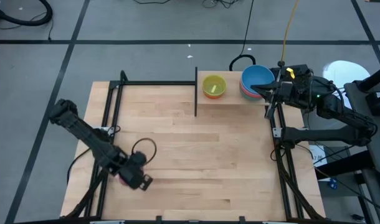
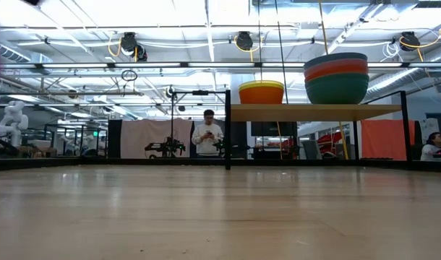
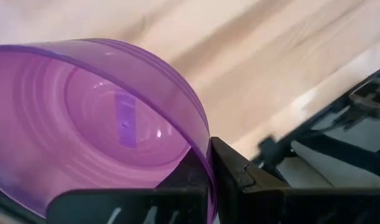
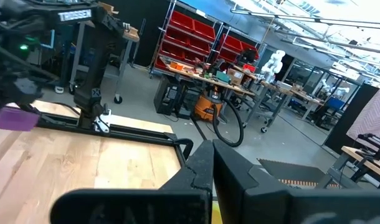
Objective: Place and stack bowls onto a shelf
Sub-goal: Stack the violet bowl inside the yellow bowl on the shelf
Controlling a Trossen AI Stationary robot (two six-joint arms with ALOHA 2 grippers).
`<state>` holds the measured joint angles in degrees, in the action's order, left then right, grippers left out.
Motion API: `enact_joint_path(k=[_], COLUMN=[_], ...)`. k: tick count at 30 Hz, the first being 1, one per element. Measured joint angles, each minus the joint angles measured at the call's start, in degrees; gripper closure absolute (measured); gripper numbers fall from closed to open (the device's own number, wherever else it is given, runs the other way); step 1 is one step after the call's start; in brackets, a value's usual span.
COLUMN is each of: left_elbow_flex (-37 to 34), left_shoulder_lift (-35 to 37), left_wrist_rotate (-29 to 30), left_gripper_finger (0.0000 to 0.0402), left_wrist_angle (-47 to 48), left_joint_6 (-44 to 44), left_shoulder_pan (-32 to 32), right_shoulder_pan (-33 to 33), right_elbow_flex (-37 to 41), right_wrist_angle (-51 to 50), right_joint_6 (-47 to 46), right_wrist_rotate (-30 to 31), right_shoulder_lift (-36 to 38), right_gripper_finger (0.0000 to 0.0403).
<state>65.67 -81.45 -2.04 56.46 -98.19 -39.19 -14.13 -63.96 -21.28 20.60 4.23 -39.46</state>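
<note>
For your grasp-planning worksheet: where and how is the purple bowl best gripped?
By its thin rim wall, one finger inside and one outside, coming from the open side. The left gripper already pinches the purple bowl this way; the wide round body probably would not fit between the fingers.

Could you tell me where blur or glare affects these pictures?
Left wrist view: the purple bowl fills the left half of the frame, table behind it soft. Low view: bright ceiling lights glare above the shelf; a pink blur sits at the edge. High view: evenly lit.
</note>
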Motion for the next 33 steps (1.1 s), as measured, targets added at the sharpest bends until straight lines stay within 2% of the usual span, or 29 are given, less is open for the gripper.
enact_joint_path(k=[7,14,24,30,33], left_elbow_flex=[2.1,11.3,24.6,28.9,31.9], left_shoulder_lift=[2.9,2.9,1.8,-1.5,-4.1], left_wrist_rotate=[1.2,2.4,5.1,5.1,3.9], left_gripper_finger=[0.0398,0.0399,0.0399,0.0399,0.0399], left_wrist_angle=[0.5,0.4,0.4,-1.1,-4.8], left_joint_6=[18.1,37.9,57.4,65.4,69.5], left_shoulder_pan=[11.4,23.8,41.9,50.3,53.4], right_shoulder_pan=[0.0,0.0,0.0,0.0,0.0], right_elbow_flex=[0.0,0.0,0.0,0.0,0.0], right_wrist_angle=[0.0,0.0,0.0,-0.1,-0.2], right_joint_6=[0.0,0.3,2.6,2.6,3.3], right_wrist_rotate=[0.0,0.0,0.0,0.1,0.6], right_shoulder_lift=[0.0,0.0,0.0,0.0,0.0], right_gripper_finger=[0.0403,0.0403,0.0403,0.0403,0.0403])
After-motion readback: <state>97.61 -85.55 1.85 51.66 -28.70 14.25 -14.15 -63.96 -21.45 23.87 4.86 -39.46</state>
